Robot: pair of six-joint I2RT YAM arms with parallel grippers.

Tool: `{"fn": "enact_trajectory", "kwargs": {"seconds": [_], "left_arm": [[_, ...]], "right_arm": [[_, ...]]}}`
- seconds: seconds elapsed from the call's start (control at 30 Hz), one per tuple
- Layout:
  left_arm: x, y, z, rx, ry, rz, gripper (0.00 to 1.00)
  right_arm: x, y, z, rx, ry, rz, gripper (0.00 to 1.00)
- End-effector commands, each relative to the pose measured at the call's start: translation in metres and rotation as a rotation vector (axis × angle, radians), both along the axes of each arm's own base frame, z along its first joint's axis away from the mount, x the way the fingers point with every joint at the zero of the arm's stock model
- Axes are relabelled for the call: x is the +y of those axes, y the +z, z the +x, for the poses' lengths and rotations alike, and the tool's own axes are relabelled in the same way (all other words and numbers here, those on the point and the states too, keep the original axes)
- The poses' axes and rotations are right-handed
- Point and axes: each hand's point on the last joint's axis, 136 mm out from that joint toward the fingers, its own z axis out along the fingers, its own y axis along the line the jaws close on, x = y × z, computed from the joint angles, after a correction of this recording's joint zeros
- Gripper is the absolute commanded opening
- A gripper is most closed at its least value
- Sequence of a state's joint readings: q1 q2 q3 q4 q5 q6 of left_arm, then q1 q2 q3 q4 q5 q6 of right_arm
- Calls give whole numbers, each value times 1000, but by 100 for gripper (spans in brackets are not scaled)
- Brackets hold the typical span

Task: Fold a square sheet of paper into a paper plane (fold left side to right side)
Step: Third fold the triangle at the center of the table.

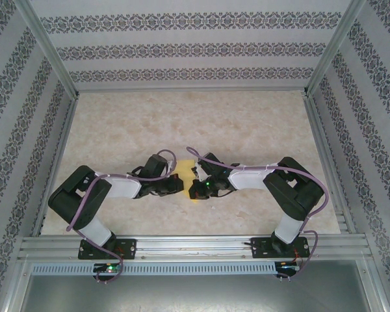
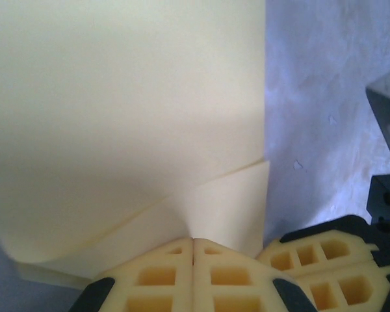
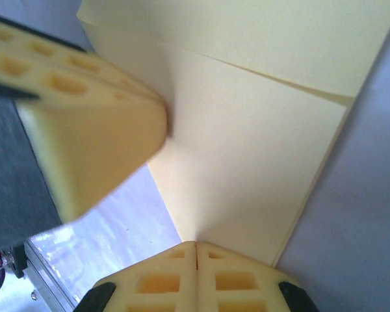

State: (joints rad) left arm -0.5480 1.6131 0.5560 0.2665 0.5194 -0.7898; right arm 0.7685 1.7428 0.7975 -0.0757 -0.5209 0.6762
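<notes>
The yellow square sheet of paper (image 1: 184, 170) lies mid-table between the two grippers, mostly covered by them. In the left wrist view the sheet (image 2: 117, 117) shows two layers, one edge running slantwise across it. My left gripper (image 2: 194, 240) is shut, and the paper lies under its fingertips. The right gripper's fingers (image 2: 325, 263) sit close beside it. In the right wrist view my right gripper (image 3: 196, 244) is also shut on the sheet (image 3: 247, 162), at a corner. A left finger (image 3: 84, 117) touches the paper's edge at upper left. From above, the left gripper (image 1: 179, 185) and right gripper (image 1: 196, 188) almost meet.
The marbled beige table (image 1: 260, 123) stretches behind and to both sides of the arms. Patterned walls with metal posts (image 1: 49, 52) enclose it. An aluminium rail (image 1: 195, 247) carrying both arm bases runs along the near edge.
</notes>
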Motion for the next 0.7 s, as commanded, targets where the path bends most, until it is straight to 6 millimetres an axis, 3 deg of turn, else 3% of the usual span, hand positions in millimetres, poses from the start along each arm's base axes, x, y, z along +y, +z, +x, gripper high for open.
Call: {"fn": "enact_trajectory", "kwargs": {"seconds": [0.0,0.47,0.67], "left_arm": [[37,-23,10,3,81,131,2],[82,-25,35,-17,169,139,2],[82,-3,44,-58,155,115,2]], "right_arm": [[-66,-61,-36,119,-21,-335,0],[-66,-60,-36,120,-21,-333,0],[-60,-57,-34,119,-26,-304,0]]}}
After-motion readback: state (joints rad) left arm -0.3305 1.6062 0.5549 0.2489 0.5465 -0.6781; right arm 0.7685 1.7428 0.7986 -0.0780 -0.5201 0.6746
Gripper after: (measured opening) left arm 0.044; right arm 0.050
